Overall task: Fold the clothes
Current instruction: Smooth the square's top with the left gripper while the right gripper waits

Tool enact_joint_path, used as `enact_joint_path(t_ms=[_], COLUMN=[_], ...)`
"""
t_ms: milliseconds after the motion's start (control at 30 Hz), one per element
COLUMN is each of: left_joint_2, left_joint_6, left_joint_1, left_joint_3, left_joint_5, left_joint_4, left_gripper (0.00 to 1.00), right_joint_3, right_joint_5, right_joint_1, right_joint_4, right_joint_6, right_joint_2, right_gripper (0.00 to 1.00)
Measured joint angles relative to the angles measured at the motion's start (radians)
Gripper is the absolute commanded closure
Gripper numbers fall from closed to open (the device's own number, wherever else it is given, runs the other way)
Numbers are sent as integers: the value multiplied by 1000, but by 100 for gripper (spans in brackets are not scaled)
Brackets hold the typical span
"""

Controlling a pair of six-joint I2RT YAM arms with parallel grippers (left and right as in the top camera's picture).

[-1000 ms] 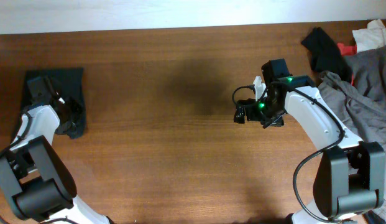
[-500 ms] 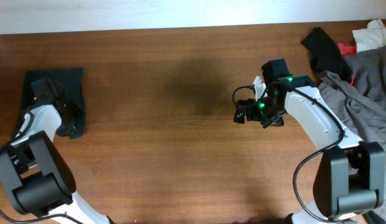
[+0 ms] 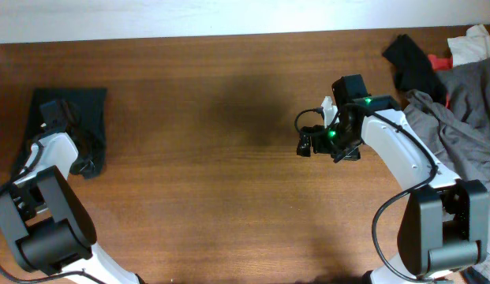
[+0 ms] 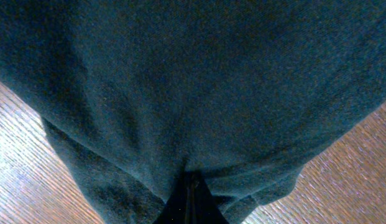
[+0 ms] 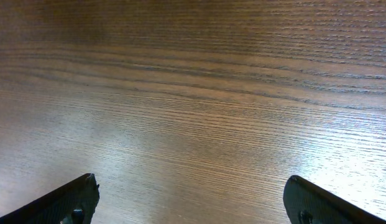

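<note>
The clothes point(image 3: 87, 106) lie bunched at the table's far left as a very dark blackish-green heap. My left gripper point(image 3: 80, 143) is down on the heap's lower right part. In the left wrist view the fabric point(image 4: 199, 87) fills almost the whole frame and puckers around my left gripper point(image 4: 191, 200), whose jaws are shut on a fold of it. No logo shows. My right gripper point(image 3: 305, 144) hangs over bare wood right of centre. In the right wrist view it point(image 5: 193, 190) stands open, its fingertips point(image 5: 78, 194) wide apart with only tabletop between them.
A light grey garment point(image 3: 465, 102) is piled at the right edge. A small black cloth point(image 3: 414, 63), a red scrap point(image 3: 440, 60) and a white cloth point(image 3: 473, 43) lie behind it. The table's far edge point(image 3: 229, 35) runs along the top.
My left gripper has drawn the heap's lower right corner slightly to the left. The right arm has not moved.
</note>
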Motion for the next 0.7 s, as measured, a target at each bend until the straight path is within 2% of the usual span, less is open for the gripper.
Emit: enact_joint_path(t_ms=[267, 533, 567, 667, 700], left_joint_2=[-23, -233, -254, -285, -286], left_joint_6=[0, 0, 0, 7, 5], left_joint_1=[-2, -56, -65, -90, -97], left_joint_3=[0, 0, 0, 0, 0], left_joint_5=[19, 42, 43, 45, 46], left_joint_4=[-2, 7, 12, 21, 21], left_gripper=[100, 99, 96, 77, 65], right_joint_3=[0, 0, 0, 0, 0], right_joint_5=[0, 0, 0, 0, 0], right_joint_1=[0, 0, 0, 0, 0], right_joint_4=[0, 0, 0, 0, 0], right_joint_6=[0, 0, 0, -1, 0], right_joint_2=[0, 0, 0, 0, 0], right_gripper=[1, 1, 1, 1, 1])
